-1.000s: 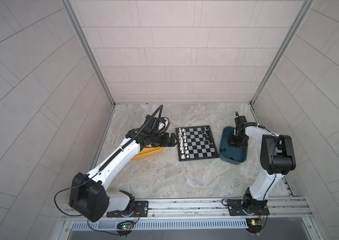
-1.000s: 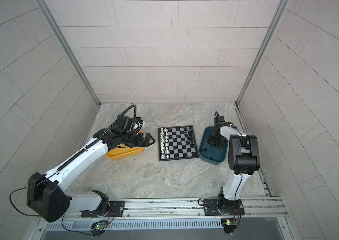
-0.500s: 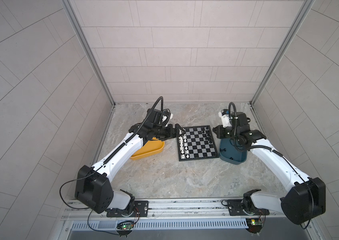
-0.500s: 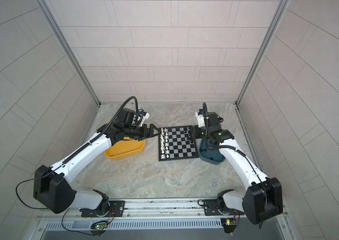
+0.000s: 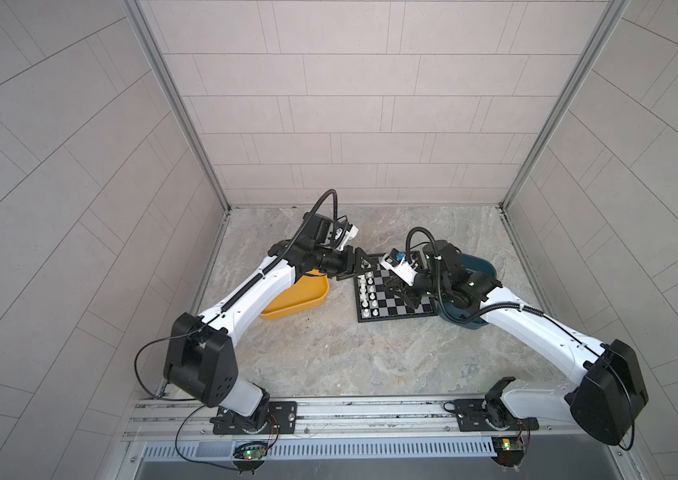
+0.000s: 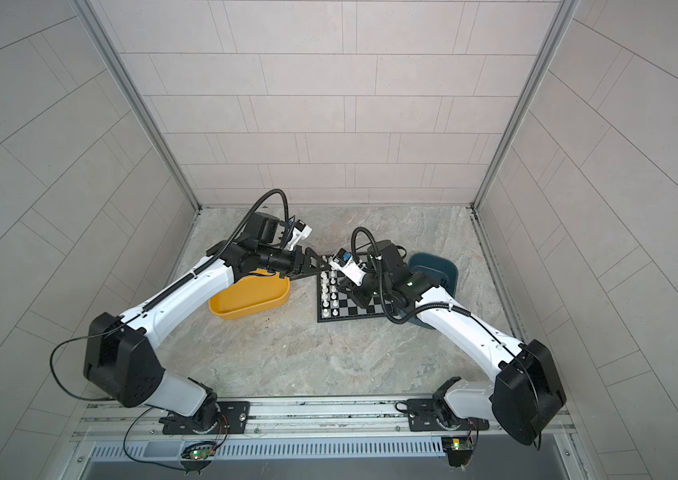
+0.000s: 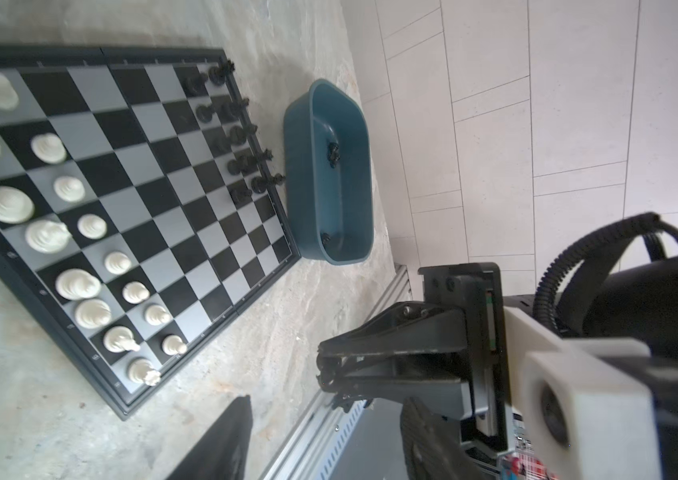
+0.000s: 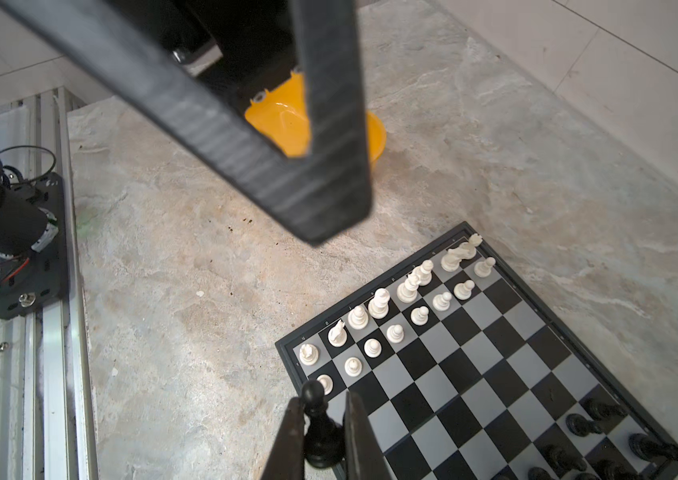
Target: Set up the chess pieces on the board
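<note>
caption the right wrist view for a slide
Right pincer holding a black piece over the board, white pieces set

The left arm (image 5: 254, 291) stretches forward, its left pincer (image 5: 361, 266) pointing toward the right one (its gap is unclear). The right arm (image 5: 536, 328) reaches inward, right pincer (image 8: 323, 401) clamped on a black pawn (image 8: 320, 436). Their tips sit close together.

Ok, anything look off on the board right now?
One white piece beside the corner rook seems to lean instead of standing straight. Dark crumbs lie on the table near the yellow tray. Otherwise tidy.
</note>
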`<state>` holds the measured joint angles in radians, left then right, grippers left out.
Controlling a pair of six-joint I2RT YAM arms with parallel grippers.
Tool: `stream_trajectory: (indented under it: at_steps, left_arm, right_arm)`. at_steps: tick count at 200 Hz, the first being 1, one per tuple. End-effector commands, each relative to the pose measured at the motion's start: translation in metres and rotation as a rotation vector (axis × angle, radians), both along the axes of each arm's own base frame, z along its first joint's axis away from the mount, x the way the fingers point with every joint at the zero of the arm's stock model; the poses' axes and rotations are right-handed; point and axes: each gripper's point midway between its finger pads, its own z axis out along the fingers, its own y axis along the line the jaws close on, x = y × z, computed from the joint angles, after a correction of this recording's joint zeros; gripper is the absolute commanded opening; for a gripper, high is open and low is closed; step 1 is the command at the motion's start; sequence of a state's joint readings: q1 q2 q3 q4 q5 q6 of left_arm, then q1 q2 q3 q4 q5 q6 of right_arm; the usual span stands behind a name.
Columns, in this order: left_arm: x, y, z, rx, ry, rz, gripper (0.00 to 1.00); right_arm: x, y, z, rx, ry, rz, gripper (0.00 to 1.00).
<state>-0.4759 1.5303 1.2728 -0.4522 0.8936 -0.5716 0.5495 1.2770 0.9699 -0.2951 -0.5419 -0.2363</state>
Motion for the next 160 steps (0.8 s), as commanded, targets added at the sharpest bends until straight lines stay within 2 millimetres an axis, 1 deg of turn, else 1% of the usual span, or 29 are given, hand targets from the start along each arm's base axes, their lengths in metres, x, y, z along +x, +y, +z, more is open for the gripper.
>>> stream_trajectory:
  at_steps: [1,22,50,73,92,123,160]
  left_arm:
    - [-0.016,-0.013,0.005,-0.018,0.034,-0.083,0.56]
    - [-0.024,-0.017,-0.004,0.024,0.055,-0.112,0.54]
    - [-0.024,-0.022,-0.012,0.044,0.072,-0.115,0.50]
    - [-0.024,-0.027,-0.018,0.063,0.094,-0.126,0.45]
    - [-0.023,-0.029,-0.021,0.070,0.103,-0.128,0.43]
    - [-0.020,-0.031,-0.023,0.080,0.114,-0.122,0.38]
    - [-0.023,-0.036,-0.030,0.086,0.155,-0.130,0.31]
  right_arm:
    - [-0.005,0.002,0.010,0.008,-0.085,0.065,0.00]
    - [-0.004,0.002,0.010,0.011,-0.086,0.060,0.00]
    - [-0.004,0.003,0.013,0.029,-0.096,0.054,0.00]
    - [-0.002,0.001,0.016,0.039,-0.109,0.033,0.00]
    - [-0.002,0.001,0.020,0.057,-0.118,0.028,0.00]
    - [-0.003,0.000,0.021,0.064,-0.119,0.023,0.00]
    - [-0.002,-0.001,0.027,0.084,-0.134,0.009,0.00]
